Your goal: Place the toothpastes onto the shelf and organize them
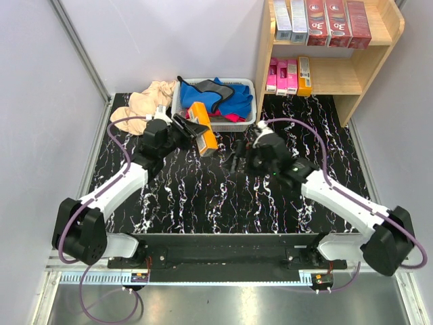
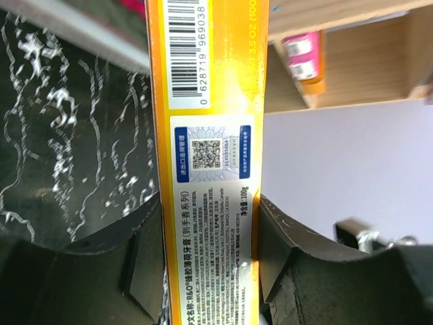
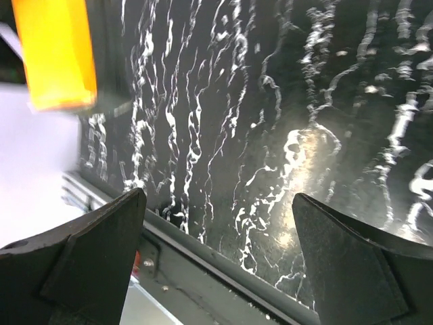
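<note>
As seen from above, my left jaws are clamped on an orange-yellow toothpaste box [image 1: 203, 137] held over the black marbled desk [image 1: 203, 196], just in front of the white basket [image 1: 181, 101]. The wooden shelf [image 1: 379, 64] at far right holds nine other toothpaste boxes [image 1: 336, 20], five above and four below. At my left wrist, both pads [image 2: 145, 264] press the box's sides. At my right wrist, the jaws stand wide apart over the desk, gripping nothing.

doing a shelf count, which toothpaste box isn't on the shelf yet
The orange-yellow box clamped in the left claw. Every other box stands on the wooden shelf, including one matching orange box on the lower tier.
</note>
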You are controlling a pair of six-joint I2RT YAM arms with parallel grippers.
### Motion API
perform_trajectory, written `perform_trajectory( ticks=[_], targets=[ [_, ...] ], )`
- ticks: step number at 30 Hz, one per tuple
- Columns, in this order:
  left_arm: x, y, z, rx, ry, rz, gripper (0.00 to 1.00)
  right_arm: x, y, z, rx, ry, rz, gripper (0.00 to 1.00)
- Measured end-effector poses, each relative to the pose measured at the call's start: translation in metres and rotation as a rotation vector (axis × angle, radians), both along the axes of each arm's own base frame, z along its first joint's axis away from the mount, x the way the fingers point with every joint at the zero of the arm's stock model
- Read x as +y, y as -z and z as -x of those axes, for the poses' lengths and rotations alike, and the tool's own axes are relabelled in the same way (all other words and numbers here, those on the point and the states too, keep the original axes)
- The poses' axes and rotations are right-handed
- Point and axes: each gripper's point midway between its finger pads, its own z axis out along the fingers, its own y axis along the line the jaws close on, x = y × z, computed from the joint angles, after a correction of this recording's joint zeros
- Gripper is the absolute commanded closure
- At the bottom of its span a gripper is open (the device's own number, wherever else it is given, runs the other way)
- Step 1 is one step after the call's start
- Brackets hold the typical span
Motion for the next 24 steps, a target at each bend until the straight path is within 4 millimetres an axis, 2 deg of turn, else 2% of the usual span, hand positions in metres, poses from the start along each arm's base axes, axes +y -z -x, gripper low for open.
perform_trajectory(
  ticks=[2,5,11,15,24],
  targets=[
    [0.003,-0.008,-0.002,-0.019,-0.008,0.020,0.50,0.020,0.002,0.007,-0.027,-0.036,0.042,0.00],
    [0.005,-0.013,-0.003,-0.026,-0.010,0.037,0.50,0.037,0.002,0.009,-0.074,-0.052,0.088,0.00],
    [0.004,-0.008,0.001,-0.008,0.006,0.046,0.49,0.047,-0.007,0.000,-0.158,-0.029,0.116,0.06],
    [0.005,-0.010,0.002,-0.012,0.007,0.049,0.49,0.055,-0.020,-0.006,-0.205,-0.022,0.099,0.15],
    [0.008,-0.010,0.003,-0.004,0.005,0.045,0.49,0.081,-0.037,-0.011,-0.252,-0.047,0.044,0.18]
  ],
)
